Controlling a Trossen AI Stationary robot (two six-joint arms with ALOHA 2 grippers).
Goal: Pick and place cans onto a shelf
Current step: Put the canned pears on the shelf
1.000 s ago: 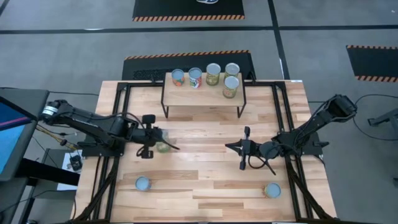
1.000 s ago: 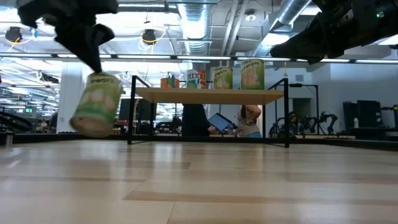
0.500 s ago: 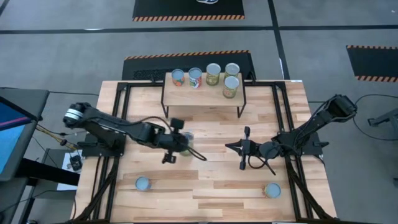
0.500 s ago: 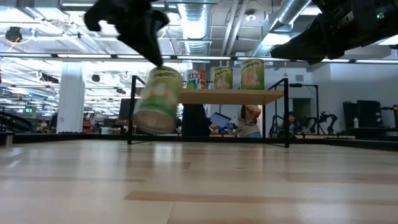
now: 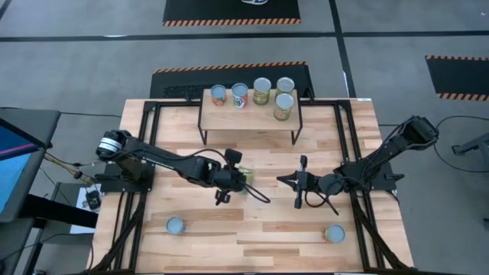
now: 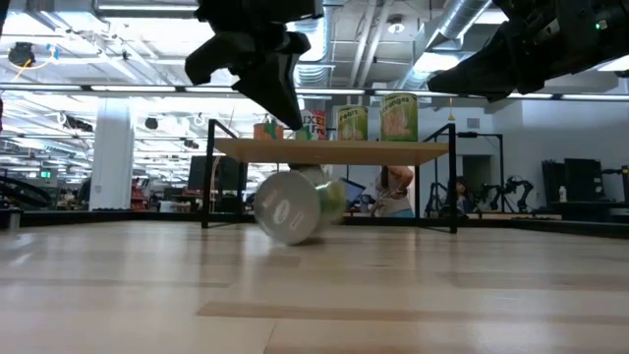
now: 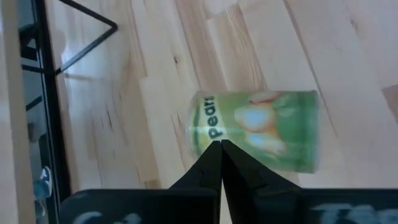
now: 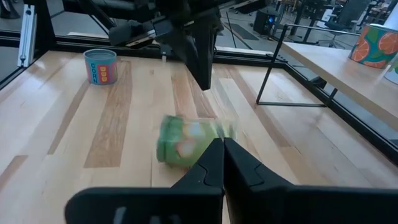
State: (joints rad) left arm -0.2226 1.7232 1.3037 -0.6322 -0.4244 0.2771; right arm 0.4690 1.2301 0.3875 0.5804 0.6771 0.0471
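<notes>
The left pincer (image 7: 221,144) is pinched shut on nothing, poised just above a green pear can (image 7: 258,130) that lies on its side on the worktop (image 5: 252,229), loose, in front of the shelf (image 5: 248,116). Five cans already stand up there. The right pincer (image 5: 299,182) waits mid-worktop, fingers closed and empty. The fallen can looks blurred, so I can't tell whether it is rolling.

Pale wood-plank table (image 5: 252,229); fallen can (image 6: 295,205), bare metal end, green paper label.
</notes>
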